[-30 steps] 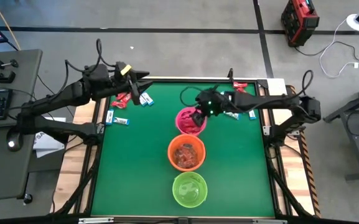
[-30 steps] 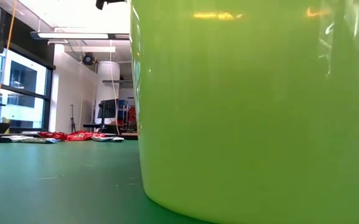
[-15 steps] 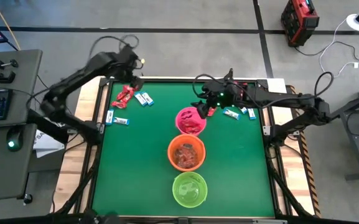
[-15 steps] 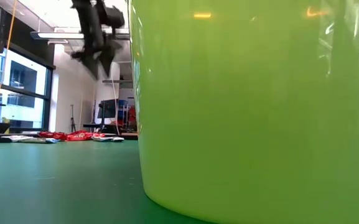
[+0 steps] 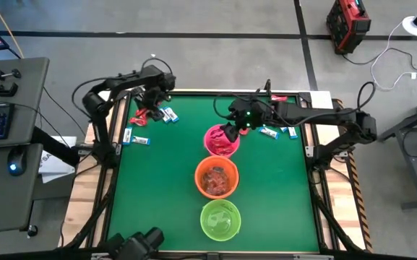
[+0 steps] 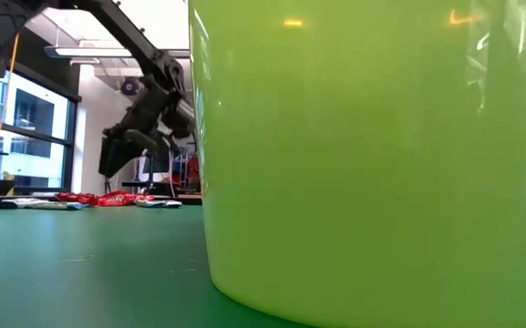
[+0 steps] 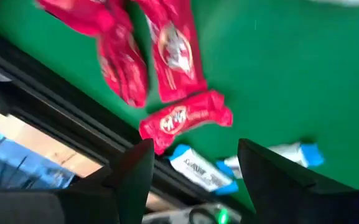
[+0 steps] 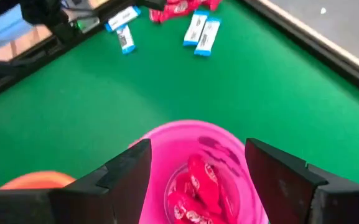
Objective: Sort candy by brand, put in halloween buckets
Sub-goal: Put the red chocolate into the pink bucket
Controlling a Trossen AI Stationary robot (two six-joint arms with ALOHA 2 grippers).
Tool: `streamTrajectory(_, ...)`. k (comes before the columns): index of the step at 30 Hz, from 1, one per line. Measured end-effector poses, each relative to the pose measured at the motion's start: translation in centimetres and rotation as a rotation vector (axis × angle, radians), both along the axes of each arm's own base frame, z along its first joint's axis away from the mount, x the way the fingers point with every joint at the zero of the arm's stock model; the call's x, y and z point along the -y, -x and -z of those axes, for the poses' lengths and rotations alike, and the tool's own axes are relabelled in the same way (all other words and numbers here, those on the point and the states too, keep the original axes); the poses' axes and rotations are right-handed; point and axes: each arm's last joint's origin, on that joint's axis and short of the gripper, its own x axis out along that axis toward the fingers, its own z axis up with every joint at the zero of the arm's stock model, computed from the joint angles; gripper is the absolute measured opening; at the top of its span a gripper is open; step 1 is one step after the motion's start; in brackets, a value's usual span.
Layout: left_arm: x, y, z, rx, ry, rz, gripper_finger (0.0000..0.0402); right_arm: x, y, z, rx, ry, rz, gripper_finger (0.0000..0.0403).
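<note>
Candy lies in two small piles at the far side of the green worktop [image 5: 165, 180]: red and blue-and-white candy [image 5: 269, 132] on the left, and both kinds on the right. The left claw [image 5: 152, 103] bends down over the left pile, fingers spread, holding nothing. The right claw [image 5: 231, 132] reaches in over the pink bucket [image 5: 221, 141], also spread and empty. Its wrist view shows red candy inside the pink bucket. The low view is mostly filled by the green bucket [image 6: 372, 155]. The orange bucket [image 5: 216, 178] sits between pink and green.
</note>
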Motion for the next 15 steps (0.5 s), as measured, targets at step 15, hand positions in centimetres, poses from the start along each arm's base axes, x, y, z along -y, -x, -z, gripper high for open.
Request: streamTrajectory(15, 0.7, 0.7, 5.2, -0.12, 0.139, 0.117, 0.0223, 0.0, -0.1, 1.0, -0.062, -0.019, 0.001, 0.0252)
